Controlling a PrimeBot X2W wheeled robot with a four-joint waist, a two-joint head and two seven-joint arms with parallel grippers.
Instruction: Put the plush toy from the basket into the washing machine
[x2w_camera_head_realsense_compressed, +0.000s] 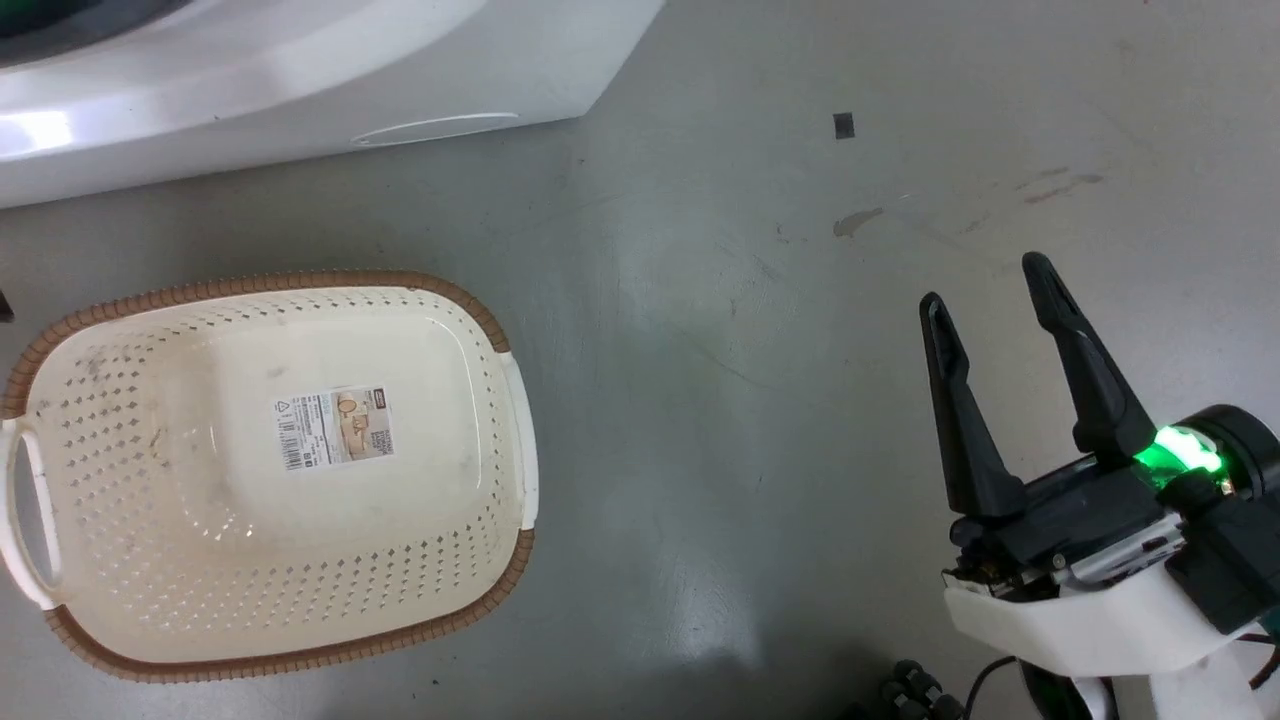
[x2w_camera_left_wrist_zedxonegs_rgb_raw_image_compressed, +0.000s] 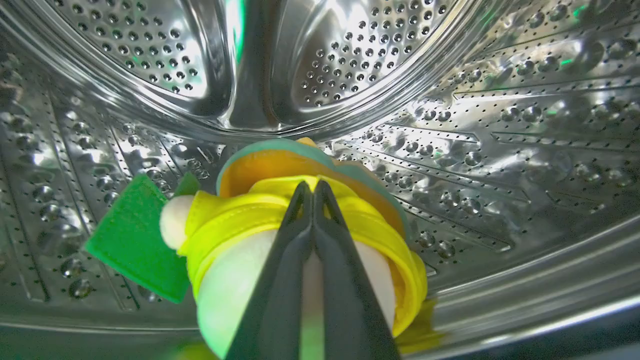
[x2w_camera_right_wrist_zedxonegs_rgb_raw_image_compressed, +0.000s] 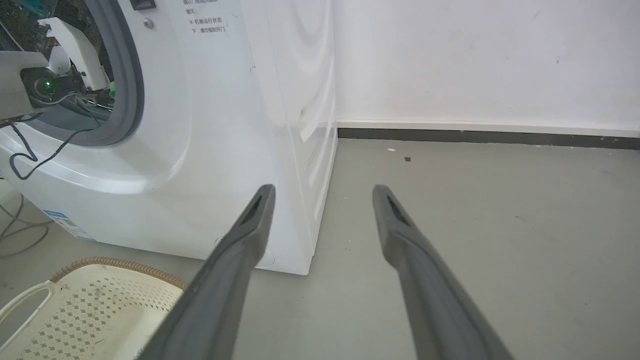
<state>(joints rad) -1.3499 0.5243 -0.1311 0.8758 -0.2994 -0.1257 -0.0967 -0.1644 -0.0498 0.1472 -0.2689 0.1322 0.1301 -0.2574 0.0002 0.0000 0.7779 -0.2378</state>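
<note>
Within the washing machine, deep in the steel drum and well apart from the basket, with the plush toy pinched between the closed fingers of the left gripper and the right gripper idle, fingers spread: beware yellow fabric snagging on the fingertips at release and dragging back out on withdrawal.

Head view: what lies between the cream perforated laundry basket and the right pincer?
Bare grey floor, as the head view shows: nothing stands between the cream-white perforated basket and the open, dark-fingered right pincer.
</note>
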